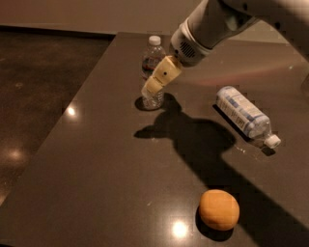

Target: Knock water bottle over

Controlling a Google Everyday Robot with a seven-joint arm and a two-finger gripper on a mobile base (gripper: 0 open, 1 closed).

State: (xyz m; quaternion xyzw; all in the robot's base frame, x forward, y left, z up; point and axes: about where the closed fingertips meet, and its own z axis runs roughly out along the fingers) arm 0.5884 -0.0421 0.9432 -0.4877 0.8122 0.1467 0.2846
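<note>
A slim, clear, ribbed water bottle (149,61) with a white cap stands upright near the far left part of a dark, smooth table (96,169), whose glossy top throws back small points of light. The robot's white, rounded arm (217,24) reaches in from the upper right, and its cream-coloured gripper (148,89) hangs low in front of the bottle's middle, covering it in this view. Whether the gripper touches the plastic cannot be told, but it is spread wide open. To the right, well apart, a fatter bottle (244,116) wrapped in a white-and-blue label lies on its side, its white cap pointing toward the near right. A round, matte orange (219,209) sits near the front edge. The arm's broad shadow falls across the tabletop between the two bottles and runs on toward the orange. The table's left edge slants from the far centre to the near left; beyond it lies a dark, mottled floor (29,96), with a pale wall (96,12) behind. Bare tabletop lies left of and in front of the standing bottle.
</note>
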